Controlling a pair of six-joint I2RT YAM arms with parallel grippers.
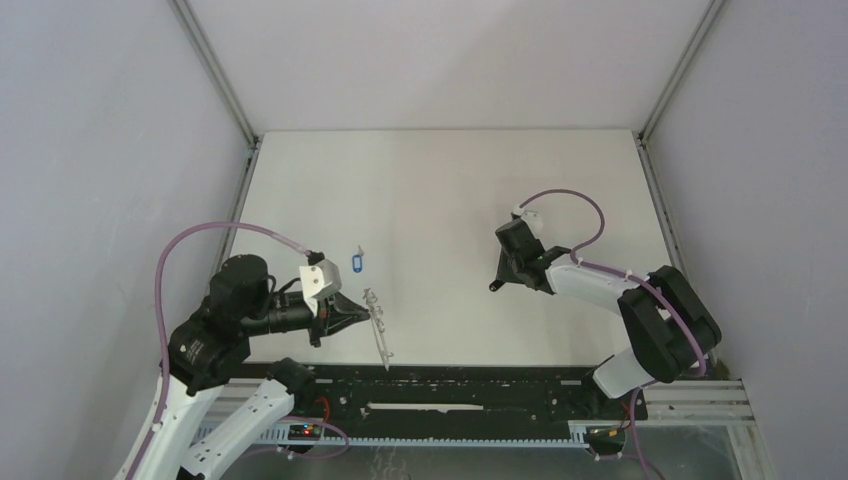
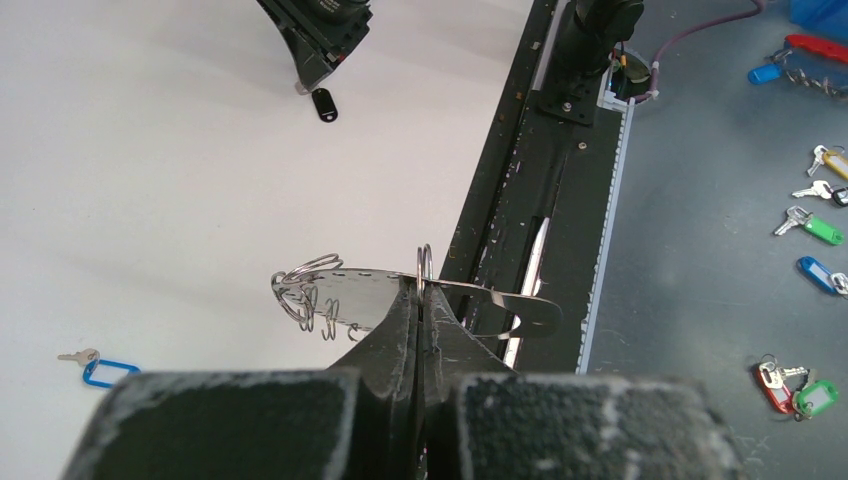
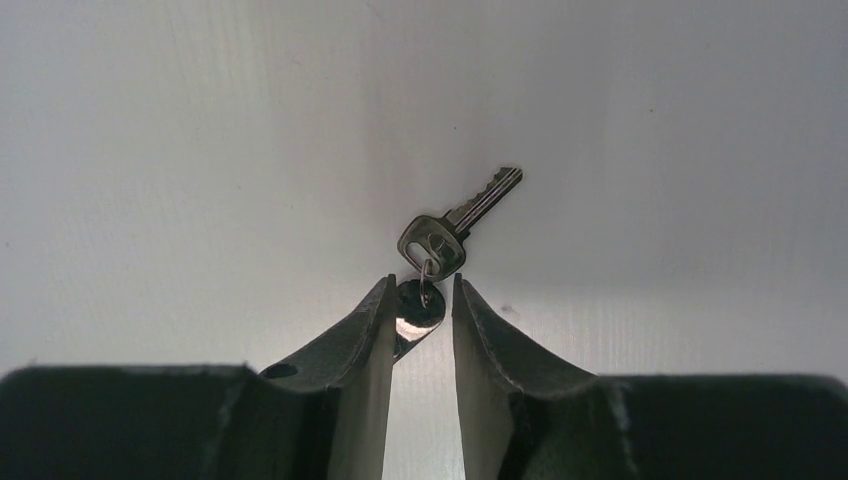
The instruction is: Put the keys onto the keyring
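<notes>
Left pincer (image 2: 421, 292) clamped on keyring (image 2: 335, 290), black rail (image 2: 520, 200) beside, blue key (image 2: 97, 371) nearby.

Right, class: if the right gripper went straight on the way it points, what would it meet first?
The black-headed key, its tag already between the fingers, blade just ahead; behind it the table, probably very near, though depth is unclear.
</notes>
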